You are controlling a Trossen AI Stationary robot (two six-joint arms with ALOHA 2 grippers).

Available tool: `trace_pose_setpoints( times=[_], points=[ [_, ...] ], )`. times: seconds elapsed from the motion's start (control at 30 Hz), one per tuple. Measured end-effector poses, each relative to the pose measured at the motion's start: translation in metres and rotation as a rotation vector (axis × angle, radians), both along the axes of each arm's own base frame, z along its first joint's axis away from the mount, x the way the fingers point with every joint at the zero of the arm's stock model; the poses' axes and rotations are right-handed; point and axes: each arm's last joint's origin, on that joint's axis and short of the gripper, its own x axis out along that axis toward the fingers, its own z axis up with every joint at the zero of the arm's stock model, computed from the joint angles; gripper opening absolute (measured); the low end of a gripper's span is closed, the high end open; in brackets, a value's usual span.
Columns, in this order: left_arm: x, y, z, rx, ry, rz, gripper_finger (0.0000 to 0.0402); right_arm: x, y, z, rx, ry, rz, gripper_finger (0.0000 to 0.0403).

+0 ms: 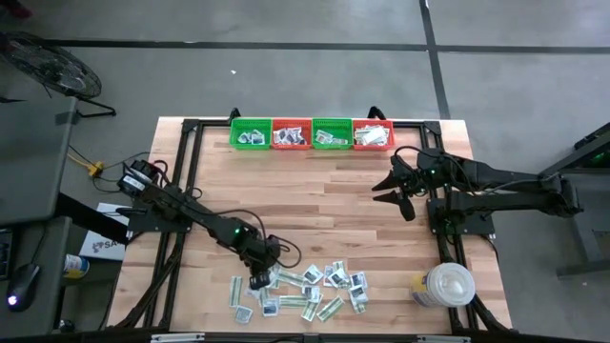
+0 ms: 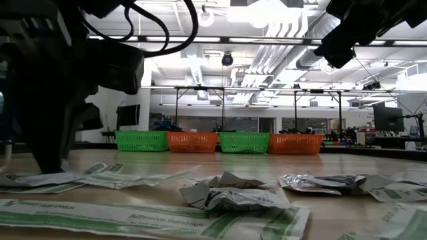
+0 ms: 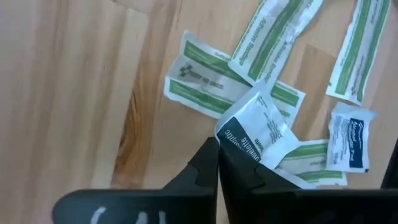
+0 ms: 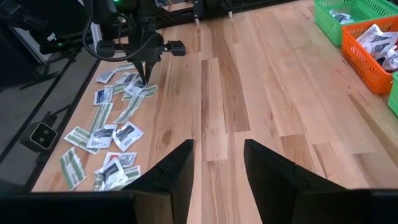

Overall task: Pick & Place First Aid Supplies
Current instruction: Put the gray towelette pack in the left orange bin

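Left gripper (image 1: 258, 280): down at the left end of the scattered packets, fingers pinched together on the corner of a white square packet (image 3: 256, 129) with dark print.
Right gripper (image 1: 389, 187): raised over bare wood near the baskets, fingers parted, holding nothing.
First aid supplies (image 1: 303, 292): square packets and green-striped bandage strips strewn along the table's near edge.
Baskets (image 1: 312, 134): alternating green and red row at the far edge, packets inside.
White lidded container (image 1: 448, 285): near right corner.
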Motion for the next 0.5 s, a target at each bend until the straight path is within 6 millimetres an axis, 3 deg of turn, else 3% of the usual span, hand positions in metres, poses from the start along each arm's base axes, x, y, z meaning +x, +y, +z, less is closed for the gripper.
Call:
trace_pose_setpoints(
  times=[0.13,0.33,0.5],
  points=[
    [-0.001,0.000,0.003,-0.019,0.004,-0.021,0.0002,0.000,0.000,0.000,0.002,-0.001,0.004,0.0133],
    [-0.007,0.004,0.030,0.022,-0.029,-0.008,0.0001,-0.001,0.001,0.024,-0.008,-0.086,0.029,0.0133],
    [-0.016,0.014,0.054,0.095,-0.059,0.040,0.0000,0.002,-0.001,0.027,-0.051,-0.081,0.004,0.0133]
  ],
)
